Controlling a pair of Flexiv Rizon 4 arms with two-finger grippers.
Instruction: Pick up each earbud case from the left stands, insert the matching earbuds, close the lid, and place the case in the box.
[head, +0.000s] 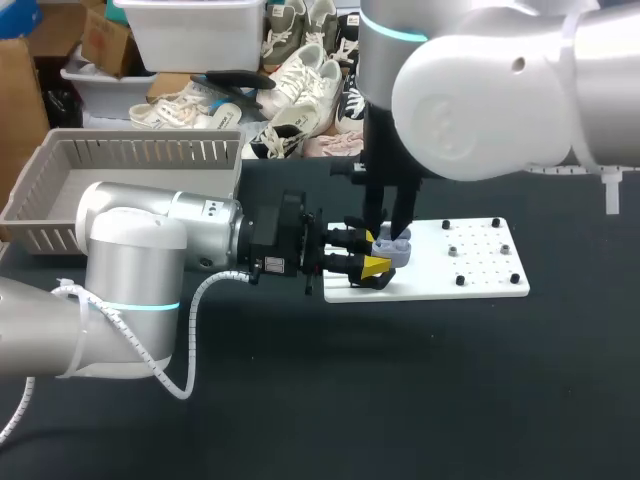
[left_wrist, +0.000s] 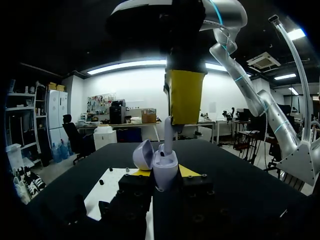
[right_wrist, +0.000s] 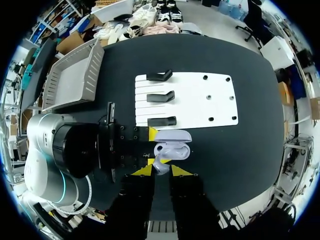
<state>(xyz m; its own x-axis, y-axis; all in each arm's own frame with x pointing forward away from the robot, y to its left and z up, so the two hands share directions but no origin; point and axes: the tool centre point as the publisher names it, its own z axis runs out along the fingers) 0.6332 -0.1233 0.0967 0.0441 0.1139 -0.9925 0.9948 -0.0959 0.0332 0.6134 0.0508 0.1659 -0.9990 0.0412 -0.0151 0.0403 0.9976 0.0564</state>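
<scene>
Because an earbud has to go straight down into its socket, the right end effector (right_wrist: 160, 171) hangs vertically above the earbud case (left_wrist: 164, 170), its yellow tips clamped on a pale earbud (left_wrist: 168, 135) whose stem points down at the open body; from the left wrist view the stem is at or just inside the case mouth, though how deep it sits I cannot tell.

The left end effector (head: 372, 256) lies level with the surface (head: 400, 390) and is closed on the lower body of the case from two sides, one yellow tip on each flank; this grip keeps the case upright with its opening facing up. It also leaves the lid (left_wrist: 143, 154) free; the lid is swung back to one side, out of the way of the descending fingers.

The case is held above the near corner of the white board (head: 480, 282), just beside the closest of the three black stands (right_wrist: 161, 96), so it is off its stand and in the air, not resting.

I judge this to be the insertion step; the lid is not yet shut, and the grey slatted box (head: 40, 215) waits well apart at the far left of the surface, behind the left arm. The likely risk is a slight misalignment between stem and socket, which could press the case askew in the grip.
</scene>
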